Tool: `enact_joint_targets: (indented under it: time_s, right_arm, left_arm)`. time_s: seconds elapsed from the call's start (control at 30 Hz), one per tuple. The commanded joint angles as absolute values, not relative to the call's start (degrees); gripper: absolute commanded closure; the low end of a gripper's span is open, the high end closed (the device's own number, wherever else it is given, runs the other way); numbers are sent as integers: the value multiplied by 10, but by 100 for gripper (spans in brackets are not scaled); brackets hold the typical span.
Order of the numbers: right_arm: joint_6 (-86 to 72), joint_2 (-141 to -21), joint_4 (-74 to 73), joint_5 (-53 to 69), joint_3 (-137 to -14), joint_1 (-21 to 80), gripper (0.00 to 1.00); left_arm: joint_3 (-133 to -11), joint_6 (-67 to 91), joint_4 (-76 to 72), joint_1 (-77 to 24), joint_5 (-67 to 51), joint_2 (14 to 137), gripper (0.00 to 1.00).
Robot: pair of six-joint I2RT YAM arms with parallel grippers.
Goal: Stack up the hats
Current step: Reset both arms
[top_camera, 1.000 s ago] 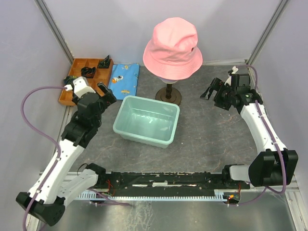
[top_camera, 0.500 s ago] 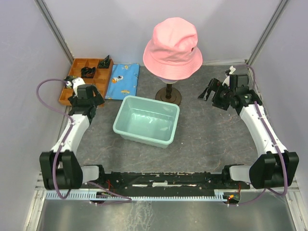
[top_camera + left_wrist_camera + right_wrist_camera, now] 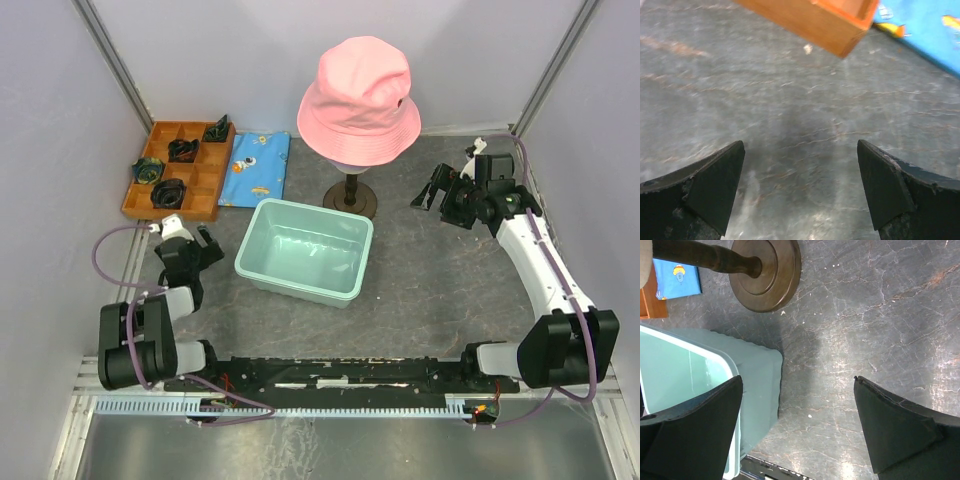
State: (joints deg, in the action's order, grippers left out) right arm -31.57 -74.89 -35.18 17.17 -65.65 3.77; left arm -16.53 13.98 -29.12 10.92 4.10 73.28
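Pink fabric bucket hat (image 3: 358,95) sits on its dark wooden stand (image 3: 351,196). Left hand (image 3: 800,150) and right hand (image 3: 798,382) released, empty. Advise retreating wide of the brim.

table (image 3: 440,290): grey, marbled | on it: wooden tray (image 3: 206,188), blue cloth (image 3: 256,168), teal bin (image 3: 305,255), dark stand base (image 3: 352,200)

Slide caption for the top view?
Pink hat on stand; left gripper and right gripper open, off the hat.

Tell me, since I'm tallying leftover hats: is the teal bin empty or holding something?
Empty. The top view shows the bare bottom of the teal bin, with nothing lying inside.
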Motion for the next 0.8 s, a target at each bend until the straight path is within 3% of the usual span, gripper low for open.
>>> enact_joint_targets:
  time_s: [0.0,0.2,0.5,0.63,0.77]
  right_arm:
    - [-304,-753,-336,176,-665,41,1]
    - [-298,-761,-333,175,-661,41,1]
    - [-290,-770,-333,167,-651,41,1]
    - [-288,-768,-324,145,-638,41,1]
    - [-260,-804,-348,50,-667,41,1]
  left_arm:
    - [-143,122,-565,111,-27,777,1]
    - [-104,74,-717,111,-175,835,1]
    - [-16,69,-987,106,-189,923,1]
    - [-66,40,-835,94,-199,885,1]
    - [-108,9,-730,60,-165,872,1]
